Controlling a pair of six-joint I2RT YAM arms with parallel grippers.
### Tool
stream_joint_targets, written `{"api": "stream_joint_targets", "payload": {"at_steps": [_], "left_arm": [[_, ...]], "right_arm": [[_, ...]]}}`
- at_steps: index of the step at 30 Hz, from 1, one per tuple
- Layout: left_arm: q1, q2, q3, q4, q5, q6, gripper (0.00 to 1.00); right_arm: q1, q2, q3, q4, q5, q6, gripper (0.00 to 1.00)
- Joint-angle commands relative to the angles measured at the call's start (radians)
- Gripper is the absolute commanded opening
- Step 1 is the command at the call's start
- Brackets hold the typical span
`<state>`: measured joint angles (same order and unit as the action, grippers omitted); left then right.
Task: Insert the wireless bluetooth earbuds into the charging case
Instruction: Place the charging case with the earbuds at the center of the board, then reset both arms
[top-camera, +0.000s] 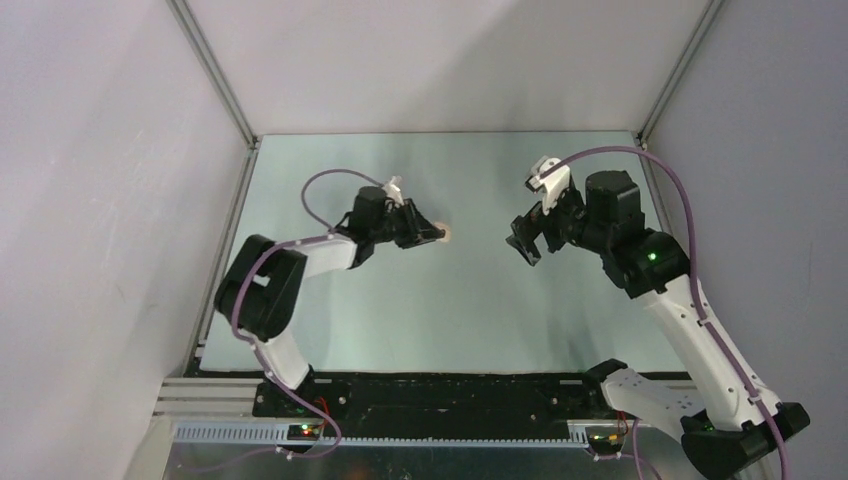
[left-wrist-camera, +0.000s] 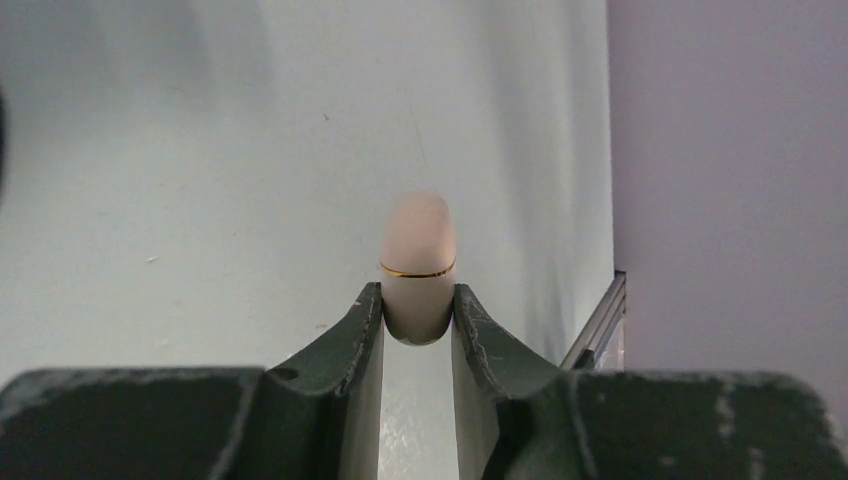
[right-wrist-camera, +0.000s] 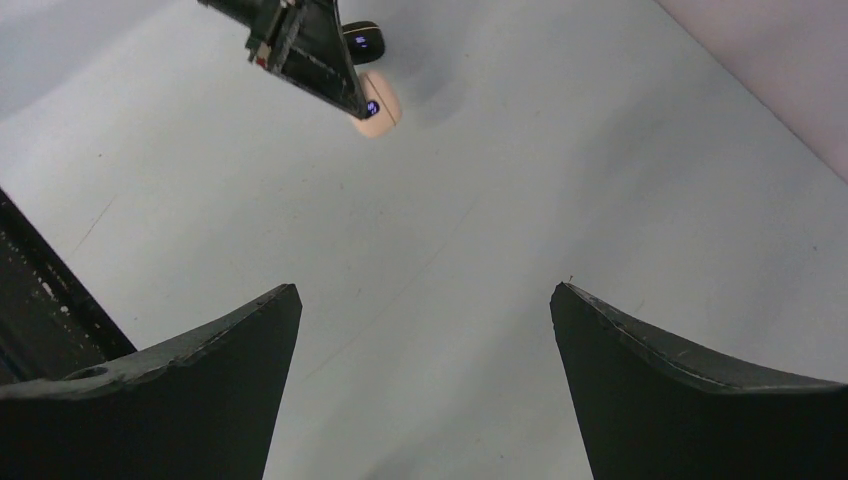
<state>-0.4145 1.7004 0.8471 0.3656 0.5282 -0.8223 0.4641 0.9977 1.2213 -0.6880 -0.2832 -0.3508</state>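
My left gripper (left-wrist-camera: 418, 300) is shut on a pale cream charging case (left-wrist-camera: 418, 240) with a thin gold seam, closed, sticking out past the fingertips over the table. In the top view this gripper (top-camera: 436, 235) sits left of centre with the case (top-camera: 448, 233) at its tip. The right wrist view shows the cream case (right-wrist-camera: 380, 108) and a small black rounded case (right-wrist-camera: 362, 40) behind it. My right gripper (right-wrist-camera: 425, 290) is open and empty, raised right of centre (top-camera: 525, 245), facing the left one. No earbuds show in any view.
The grey-green table (top-camera: 440, 310) is walled by pale panels at the left, back and right, with aluminium rails (top-camera: 225, 240) along the edges. The right wall is well away from the left gripper (left-wrist-camera: 720, 200).
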Motion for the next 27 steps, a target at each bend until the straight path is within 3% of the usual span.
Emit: {"api": "stream_joint_targets", "payload": {"at_steps": [1,5,11,13,14,15,18,20,23,27], "left_arm": [[-0.088,0.084,0.118,-0.108,-0.172,-0.064,0.02],[-0.126,0.162,0.178,-0.218,-0.286,-0.114,0.03],[-0.132,0.236,0.23,-0.289,-0.342,-0.123,0.11],[-0.132,0.24,0.244,-0.321,-0.365,-0.11,0.22],[-0.132,0.237,0.254,-0.365,-0.377,-0.094,0.38],[-0.132,0.223,0.26,-0.388,-0.404,-0.082,0.45],[-0.124,0.171,0.281,-0.473,-0.442,0.021,0.8],[-0.111,0.114,0.289,-0.518,-0.458,0.079,0.97],[-0.084,-0.007,0.314,-0.585,-0.451,0.154,1.0],[-0.077,-0.184,0.36,-0.635,-0.45,0.444,1.0]], "right_arm": [[-0.045,-0.04,0.004,0.002,0.037,0.039,1.0],[-0.062,-0.032,0.032,-0.057,0.051,0.078,1.0],[-0.091,-0.031,0.055,-0.064,0.013,0.076,1.0],[-0.098,-0.022,0.066,-0.064,0.015,0.07,1.0],[-0.099,-0.018,0.069,-0.063,0.015,0.069,1.0],[-0.099,-0.012,0.071,-0.059,0.014,0.069,1.0],[-0.099,0.01,0.076,-0.063,-0.001,0.078,1.0],[-0.099,0.031,0.078,-0.07,-0.005,0.089,1.0],[-0.099,0.066,0.078,-0.055,-0.002,0.091,1.0],[-0.1,0.134,0.104,-0.023,0.016,0.078,1.0]]}}
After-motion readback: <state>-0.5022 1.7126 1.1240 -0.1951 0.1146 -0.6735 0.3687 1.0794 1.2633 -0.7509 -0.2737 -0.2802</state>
